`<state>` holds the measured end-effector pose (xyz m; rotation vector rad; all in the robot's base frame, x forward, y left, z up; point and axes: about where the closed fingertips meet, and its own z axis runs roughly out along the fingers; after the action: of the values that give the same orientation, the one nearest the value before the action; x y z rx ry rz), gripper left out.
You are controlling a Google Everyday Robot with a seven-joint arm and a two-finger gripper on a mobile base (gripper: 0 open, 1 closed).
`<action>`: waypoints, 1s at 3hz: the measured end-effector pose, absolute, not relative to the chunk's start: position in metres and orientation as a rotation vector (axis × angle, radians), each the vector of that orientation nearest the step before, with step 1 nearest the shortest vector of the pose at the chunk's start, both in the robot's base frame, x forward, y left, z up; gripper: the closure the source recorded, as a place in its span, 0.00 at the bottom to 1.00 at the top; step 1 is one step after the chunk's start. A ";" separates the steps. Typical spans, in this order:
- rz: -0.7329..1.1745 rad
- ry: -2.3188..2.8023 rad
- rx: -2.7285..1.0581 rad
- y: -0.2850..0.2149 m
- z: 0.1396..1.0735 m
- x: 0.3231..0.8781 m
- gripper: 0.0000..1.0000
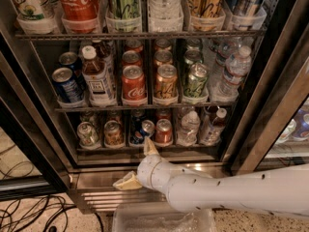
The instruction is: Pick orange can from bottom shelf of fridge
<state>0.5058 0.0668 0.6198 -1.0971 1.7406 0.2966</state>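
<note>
Camera view: claw [137,166] spread apart, empty, low before the front edge of the table [193,149], lowest rack of the fridge [36,129]; orange can [114,134] stands upright there, up-left of the claw, second from the left edge.

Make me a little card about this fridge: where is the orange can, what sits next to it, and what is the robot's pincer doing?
orange can: upright on the bottom shelf of the fridge, second from left
left of it: silvery can
right of it: blue can, looks tilted
further right: red can, then two bottles
pincer: open, below the shelf, one finger pointing up under the blue can
touching orange can: no
</note>
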 end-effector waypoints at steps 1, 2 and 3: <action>0.285 1.718 -1.068 0.074 0.612 0.505 0.00; 0.276 1.695 -1.062 0.100 0.582 0.489 0.00; 0.276 1.648 -1.001 0.123 0.569 0.482 0.00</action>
<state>0.4816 0.1227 0.5695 -1.0010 1.6476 0.2755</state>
